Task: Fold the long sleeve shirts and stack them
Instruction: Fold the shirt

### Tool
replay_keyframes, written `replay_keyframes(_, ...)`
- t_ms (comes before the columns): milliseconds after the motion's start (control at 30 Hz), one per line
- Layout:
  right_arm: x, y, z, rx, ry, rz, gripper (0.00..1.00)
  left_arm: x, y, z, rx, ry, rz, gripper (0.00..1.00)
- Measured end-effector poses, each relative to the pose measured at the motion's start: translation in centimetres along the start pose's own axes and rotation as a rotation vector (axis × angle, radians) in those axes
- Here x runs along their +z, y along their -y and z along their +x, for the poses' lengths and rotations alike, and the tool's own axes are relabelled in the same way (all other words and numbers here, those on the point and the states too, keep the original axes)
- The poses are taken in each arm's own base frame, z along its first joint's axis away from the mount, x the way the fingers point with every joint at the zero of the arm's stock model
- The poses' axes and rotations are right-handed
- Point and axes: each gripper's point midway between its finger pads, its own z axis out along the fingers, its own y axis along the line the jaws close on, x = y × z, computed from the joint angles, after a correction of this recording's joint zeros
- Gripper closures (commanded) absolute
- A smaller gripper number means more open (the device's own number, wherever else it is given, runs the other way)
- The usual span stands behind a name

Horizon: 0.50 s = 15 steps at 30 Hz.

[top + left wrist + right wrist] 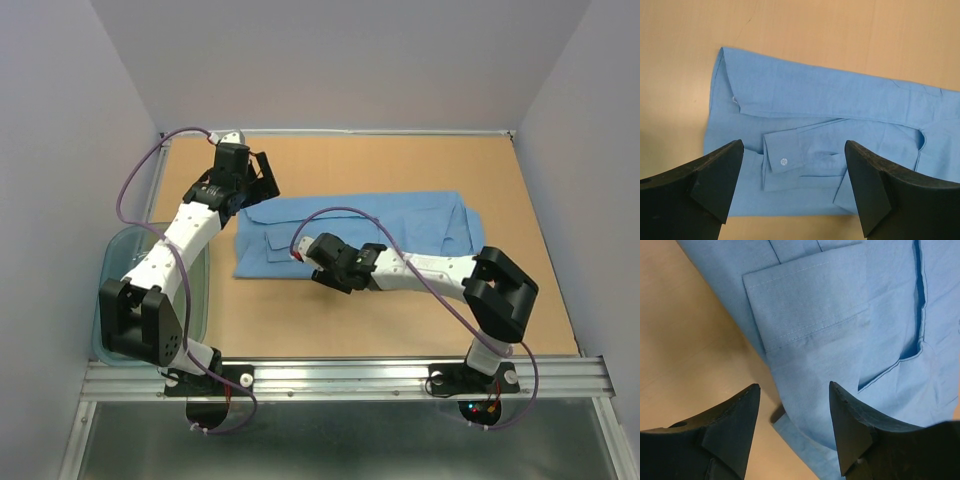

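One long sleeve shirt (400, 225), light blue, lies flat in a long folded band across the middle of the table. My left gripper (262, 178) hovers over its far left corner, open, fingers wide with nothing between them. In the left wrist view the shirt (840, 100) lies below the left gripper (792, 145), a buttoned cuff (784, 155) folded on top. My right gripper (328, 272) is low at the shirt's near edge. In the right wrist view the right gripper (795, 385) stands open, straddling a raised fold at the edge of the shirt (840, 315).
A clear bluish plastic tub (110, 270) sits at the left, partly under the left arm. Grey walls close the table on three sides. The brown tabletop (400, 160) shows bare behind the shirt and in front of it.
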Motion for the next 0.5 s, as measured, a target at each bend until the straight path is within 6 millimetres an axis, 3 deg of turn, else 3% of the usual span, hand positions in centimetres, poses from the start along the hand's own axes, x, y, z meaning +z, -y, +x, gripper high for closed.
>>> replay_keyframes(300, 2.2, -0.6, 2.0, -0.104, -0.113, 0.070, 0.38, 0.1, -0.6, 0.7, 0.028, -0.016, -0.009, 0.06)
replay_keyframes(500, 2.5, -0.2, 2.0, -0.121, -0.136, 0.103, 0.52, -0.5, -0.7, 0.3, 0.049, 0.003, -0.005, 0.06)
